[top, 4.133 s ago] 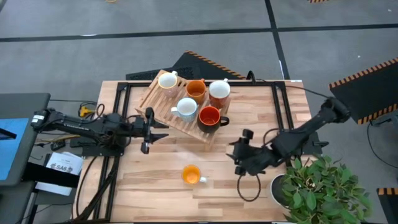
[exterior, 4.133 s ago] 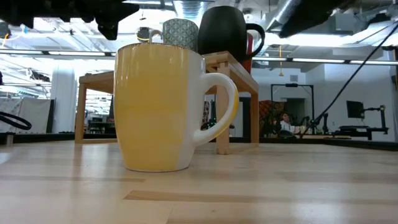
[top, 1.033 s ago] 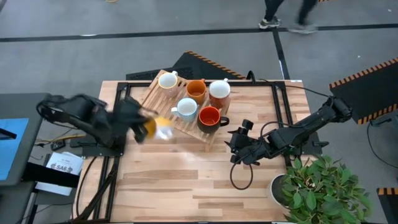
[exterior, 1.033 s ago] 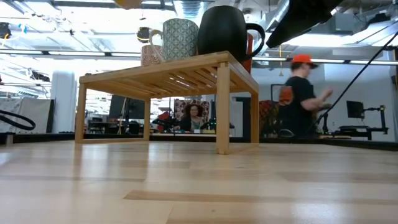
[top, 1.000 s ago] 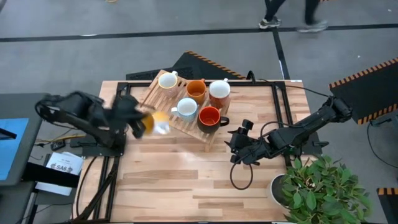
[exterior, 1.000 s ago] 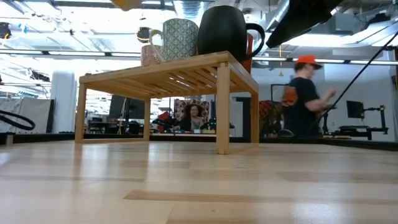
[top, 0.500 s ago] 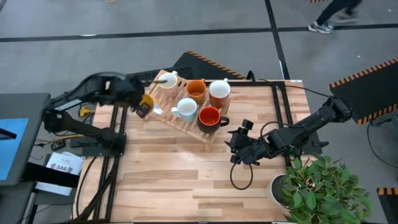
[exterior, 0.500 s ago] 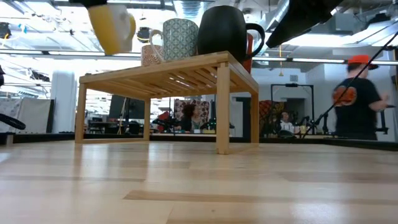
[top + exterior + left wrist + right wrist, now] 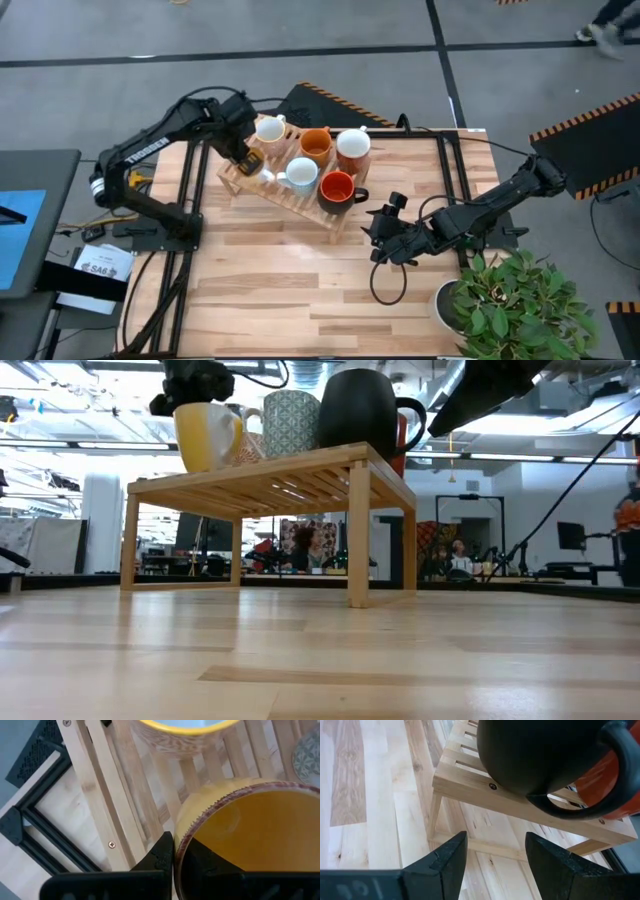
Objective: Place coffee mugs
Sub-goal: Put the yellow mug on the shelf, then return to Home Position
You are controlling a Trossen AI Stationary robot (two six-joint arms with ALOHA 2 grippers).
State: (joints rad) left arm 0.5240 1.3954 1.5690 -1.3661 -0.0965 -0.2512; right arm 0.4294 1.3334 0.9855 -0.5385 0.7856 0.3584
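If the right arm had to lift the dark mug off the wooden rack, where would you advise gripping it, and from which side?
I would grip the dark mug by its rim, coming from above. It stands upright with its red mouth open to the top, at the wooden rack's near corner. Its handle points toward the right pincer, which waits open above the table, so a side approach there seems possible too.

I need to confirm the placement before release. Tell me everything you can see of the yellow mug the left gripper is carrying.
The yellow mug is glossy ceramic, bright orange-yellow outside with a darker yellow inside. It stands upright at the left end of the slatted wooden rack, beside the cream-white mug. The left gripper holds it from above, one finger outside the rim. From the low view its base looks level with the rack top; whether it rests there I cannot tell. Its handle points toward the light-blue mug.
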